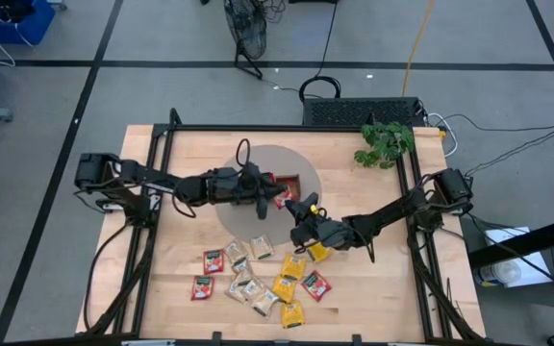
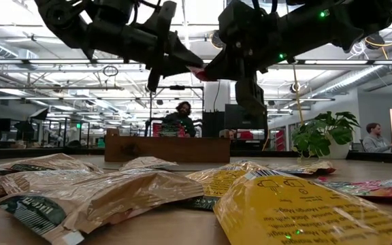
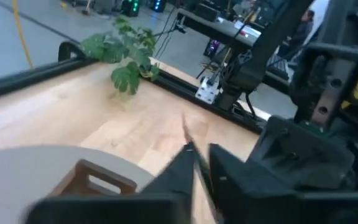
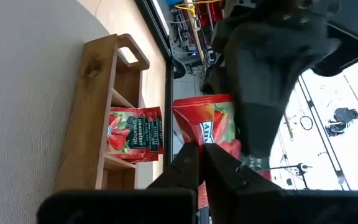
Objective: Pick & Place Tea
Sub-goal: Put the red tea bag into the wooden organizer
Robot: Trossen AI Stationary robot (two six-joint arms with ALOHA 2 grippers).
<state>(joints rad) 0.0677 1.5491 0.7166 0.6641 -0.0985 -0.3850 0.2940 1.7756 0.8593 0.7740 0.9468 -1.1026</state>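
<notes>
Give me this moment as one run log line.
left gripper: shut on red sachet | right gripper: shut on same sachet | tray: red sachets inside

Your setting: open-plan robotics lab, with monitor rows (image 2: 19, 129), ceiling strip lights (image 2: 19, 75), seated person (image 2: 373, 138), floor cables (image 1: 421, 38).

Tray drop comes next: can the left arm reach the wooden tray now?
Probably yes: the left tool holds the red sachet right beside the wooden tray, but the right tool also pinches it.

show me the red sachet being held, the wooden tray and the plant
red sachet (image 4: 202, 121), right wrist view, printed face.
wooden tray (image 4: 98, 74), right wrist view, side wall near the handle.
plant (image 1: 386, 142), high view, leaves.
</notes>
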